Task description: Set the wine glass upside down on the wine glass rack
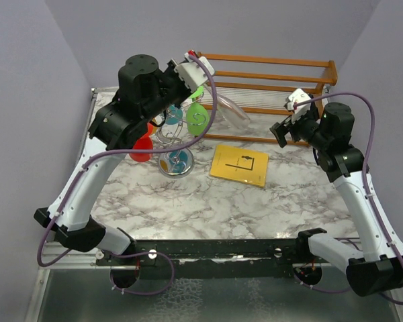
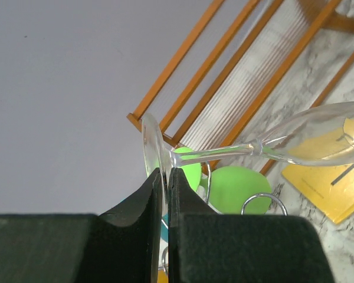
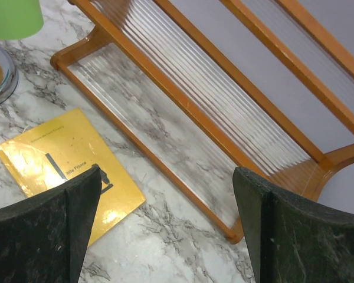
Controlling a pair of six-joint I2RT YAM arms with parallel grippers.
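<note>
My left gripper [image 2: 166,171] is shut on the round foot of a clear wine glass [image 2: 155,144]. The glass slants downward, its stem and bowl [image 2: 318,138] reaching right over the table. In the top view the left gripper [image 1: 198,84] holds the glass just right of the silver wire wine glass rack [image 1: 176,163]. Green [image 1: 197,117], red [image 1: 141,147] and teal glasses hang on the rack's arms. A wire loop [image 2: 262,200] and green glasses [image 2: 236,188] show just below the stem. My right gripper [image 1: 282,131] is open and empty, apart at the right [image 3: 165,177].
An orange-brown wooden slatted shelf [image 1: 269,74] stands along the back wall and also shows in the right wrist view [image 3: 224,88]. A yellow book [image 1: 239,165] lies flat on the marble table right of the rack's base. Walls close in on the left and right.
</note>
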